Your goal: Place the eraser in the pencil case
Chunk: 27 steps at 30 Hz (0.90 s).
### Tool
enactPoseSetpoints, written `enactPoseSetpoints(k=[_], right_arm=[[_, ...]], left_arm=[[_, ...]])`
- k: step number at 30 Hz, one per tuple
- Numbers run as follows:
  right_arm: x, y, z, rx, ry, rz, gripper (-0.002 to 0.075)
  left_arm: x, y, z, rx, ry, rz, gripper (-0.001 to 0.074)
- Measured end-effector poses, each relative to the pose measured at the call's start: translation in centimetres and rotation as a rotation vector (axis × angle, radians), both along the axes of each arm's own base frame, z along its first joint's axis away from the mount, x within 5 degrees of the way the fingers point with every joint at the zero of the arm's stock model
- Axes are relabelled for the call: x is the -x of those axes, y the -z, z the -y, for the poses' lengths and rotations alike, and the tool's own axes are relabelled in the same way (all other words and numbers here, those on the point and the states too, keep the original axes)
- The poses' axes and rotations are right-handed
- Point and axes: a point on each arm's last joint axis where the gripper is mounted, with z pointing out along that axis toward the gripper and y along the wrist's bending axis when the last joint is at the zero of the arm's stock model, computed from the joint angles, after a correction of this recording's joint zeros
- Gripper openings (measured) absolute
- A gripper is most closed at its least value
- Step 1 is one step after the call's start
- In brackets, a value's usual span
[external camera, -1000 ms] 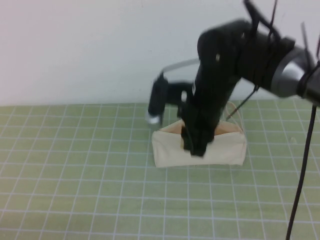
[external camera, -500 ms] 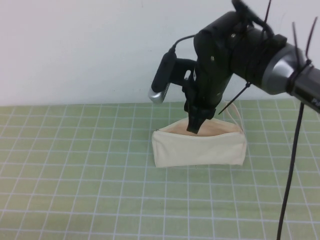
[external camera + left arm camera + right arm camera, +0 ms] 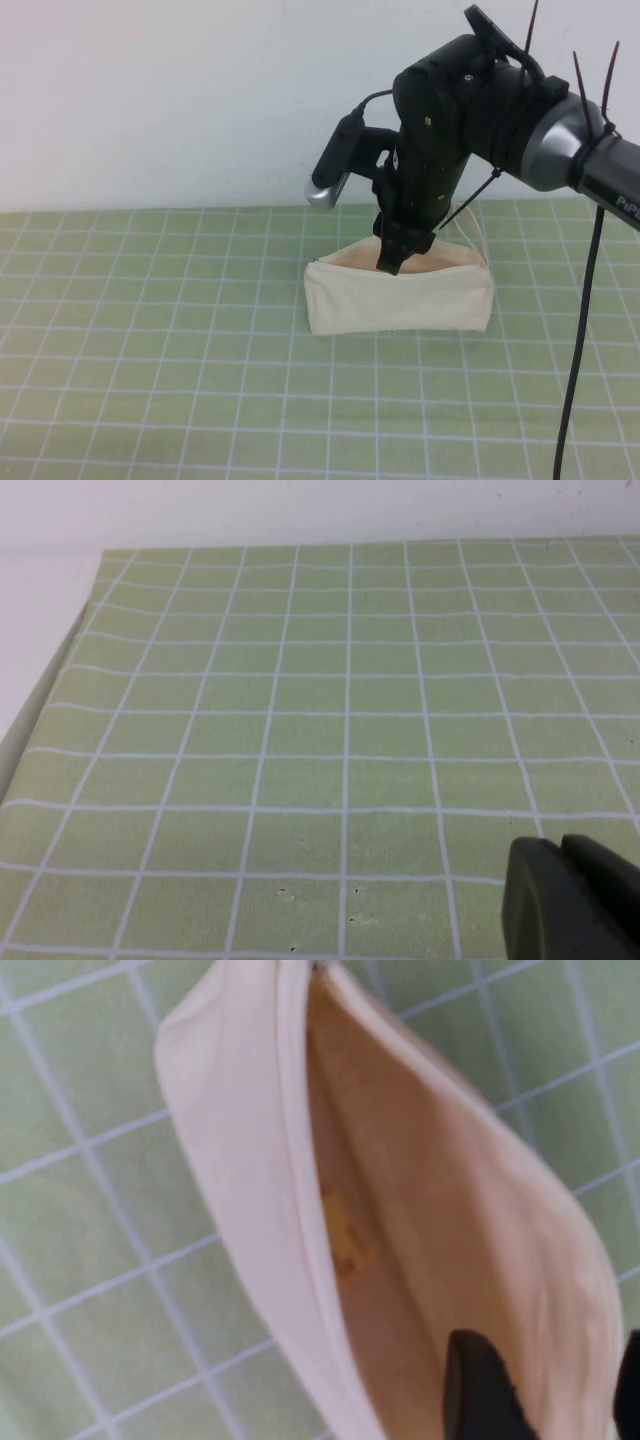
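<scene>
The cream pencil case (image 3: 400,295) stands on the green grid mat with its zip mouth open upward. My right gripper (image 3: 392,262) hangs just above that mouth, pointing down, with the fingertips at the opening. In the right wrist view the pencil case (image 3: 250,1160) gapes open. A small yellow-tan eraser (image 3: 345,1238) lies inside it, blurred. My right gripper (image 3: 550,1345) is open and empty, its dark fingers (image 3: 480,1390) apart over the pouch's inside. My left gripper (image 3: 555,845) is shut and empty over bare mat, out of the high view.
The pouch's thin loop strap (image 3: 470,225) sticks up at its right end, behind my right arm. The green grid mat (image 3: 150,350) spreads to the left and front. A white wall (image 3: 150,100) runs along the back. The mat's edge (image 3: 40,730) shows in the left wrist view.
My right gripper has shifted toward the wall and slightly down to just above the pouch's mouth. The pouch has stayed in place.
</scene>
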Motion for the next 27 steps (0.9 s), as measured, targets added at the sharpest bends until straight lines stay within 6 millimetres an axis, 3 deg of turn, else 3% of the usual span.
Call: enactPoseSetpoints(k=[4,7,13,19,21,27], right_arm=[[0.6,-0.2,0.4,0.028,0.019,-0.051,0.0287],[1.2,-1.6,0.9,0.013,0.061,-0.061,0.0242],[4.1,-8.5,2.0,-0.187,0.067,-0.01,0.0037],[8.8,-16.1,3.8,-0.377,0.001,0.077,0.0002],[10.2,-17.6,4.5,-0.412,-0.012,0.094,0.0],[14.7,-18.1,7.4,-0.438,-0.014,0.101,0.0]], left_arm=[[0.0,0.0,0.0,0.0,0.0,0.002,-0.0001],[0.0,0.0,0.0,0.0,0.0,0.002,-0.0001],[0.0,0.0,0.0,0.0,0.0,0.002,-0.0001],[0.0,0.0,0.0,0.0,0.0,0.002,-0.0001],[0.0,0.0,0.0,0.0,0.0,0.002,-0.0002],[0.0,0.0,0.0,0.0,0.0,0.002,-0.0001]])
